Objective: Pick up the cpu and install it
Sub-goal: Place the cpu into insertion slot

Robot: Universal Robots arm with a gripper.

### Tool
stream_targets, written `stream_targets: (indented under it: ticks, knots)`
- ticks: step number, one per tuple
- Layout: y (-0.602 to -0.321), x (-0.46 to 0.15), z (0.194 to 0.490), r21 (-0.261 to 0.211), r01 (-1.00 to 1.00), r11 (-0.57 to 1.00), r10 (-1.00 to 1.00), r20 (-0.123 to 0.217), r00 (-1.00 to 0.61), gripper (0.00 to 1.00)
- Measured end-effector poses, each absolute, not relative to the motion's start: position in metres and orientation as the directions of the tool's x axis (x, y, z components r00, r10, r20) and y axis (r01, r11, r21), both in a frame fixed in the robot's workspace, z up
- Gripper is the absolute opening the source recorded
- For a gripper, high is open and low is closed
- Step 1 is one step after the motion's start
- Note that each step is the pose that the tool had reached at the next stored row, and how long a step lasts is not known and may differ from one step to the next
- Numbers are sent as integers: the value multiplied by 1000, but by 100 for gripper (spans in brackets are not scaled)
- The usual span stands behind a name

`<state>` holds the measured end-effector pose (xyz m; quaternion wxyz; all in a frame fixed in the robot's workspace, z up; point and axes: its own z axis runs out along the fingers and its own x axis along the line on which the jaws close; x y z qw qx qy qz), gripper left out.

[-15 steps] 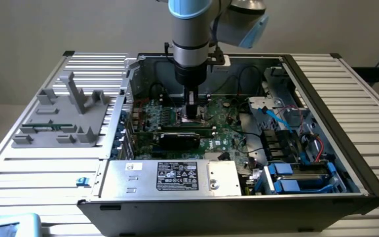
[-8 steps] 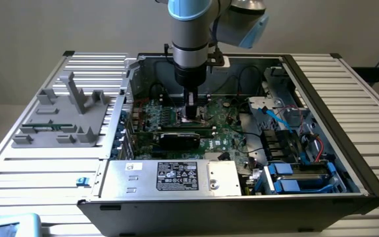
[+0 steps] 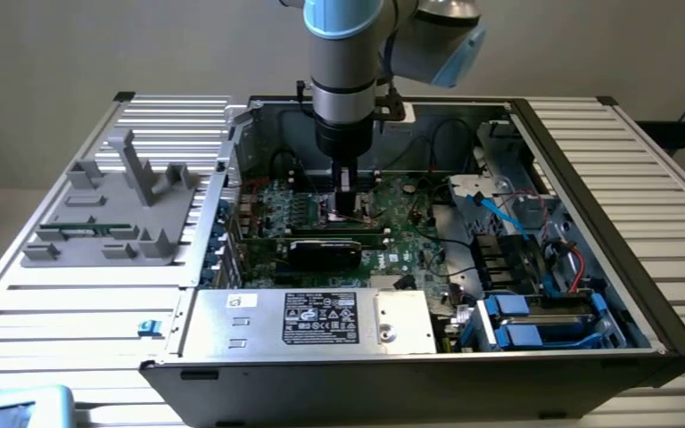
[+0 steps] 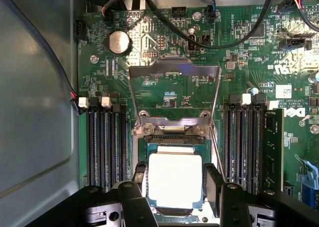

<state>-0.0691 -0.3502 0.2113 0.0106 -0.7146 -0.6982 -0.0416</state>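
Observation:
The cpu (image 4: pixel 174 183), a small square chip with a bright silver top and a thin rim, lies level in the dark socket frame (image 4: pixel 140 142) on the green motherboard. My gripper (image 4: pixel 176 176) straddles it, and its black fingers (image 4: pixel 140 173) press against two opposite edges. The socket's metal bracket (image 4: pixel 174 70) stands flipped up just beyond the chip. I cannot tell whether the chip is fully seated. In the exterior view my gripper (image 3: pixel 349 210) reaches straight down into the open computer case (image 3: pixel 664 343), at the middle of the board.
Memory slots (image 4: pixel 107 147) flank the socket, with a fitted module (image 4: pixel 273 147) on one side. Black cables (image 4: pixel 224 42) arc above the bracket. The silver power supply (image 3: pixel 318 321) sits at the case front. A grey fixture (image 3: pixel 117 205) stands on the exterior view's left.

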Motion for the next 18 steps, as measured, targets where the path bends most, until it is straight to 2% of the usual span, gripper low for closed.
stream_targets:
  ticks: [18]
  knots:
    - [-350,-69,211,43,999,-24,998,62,21,55]
